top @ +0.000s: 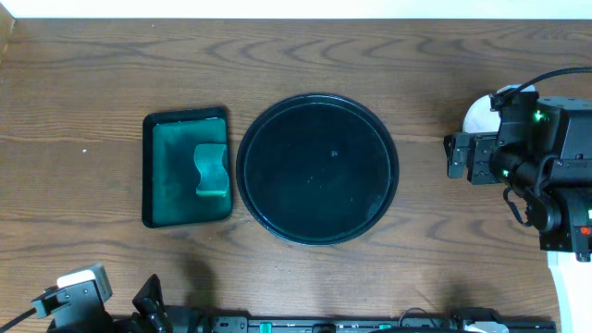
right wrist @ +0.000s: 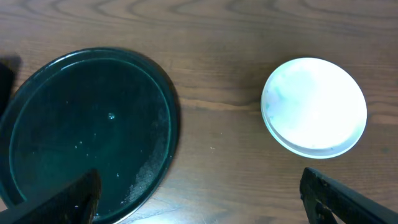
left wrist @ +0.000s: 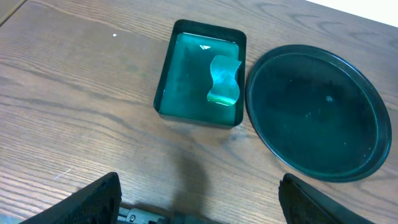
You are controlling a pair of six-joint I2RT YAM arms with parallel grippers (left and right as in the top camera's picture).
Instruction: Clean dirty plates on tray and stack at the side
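The black round tray (top: 317, 168) sits mid-table with no plates on it; it also shows in the left wrist view (left wrist: 317, 112) and the right wrist view (right wrist: 87, 130). A stack of plates with a white one on top (right wrist: 314, 106) rests on the bare wood to the tray's right; in the overhead view only its edge (top: 479, 113) shows beside the right arm. My right gripper (right wrist: 199, 199) is open and empty above the wood between tray and stack. My left gripper (left wrist: 199, 202) is open and empty at the table's front left.
A small rectangular dark green tray (top: 185, 166) with a green sponge (top: 212, 170) in it lies left of the black tray. The right arm's body (top: 546, 166) covers the table's right edge. The left arm (top: 79, 296) sits at the front left corner.
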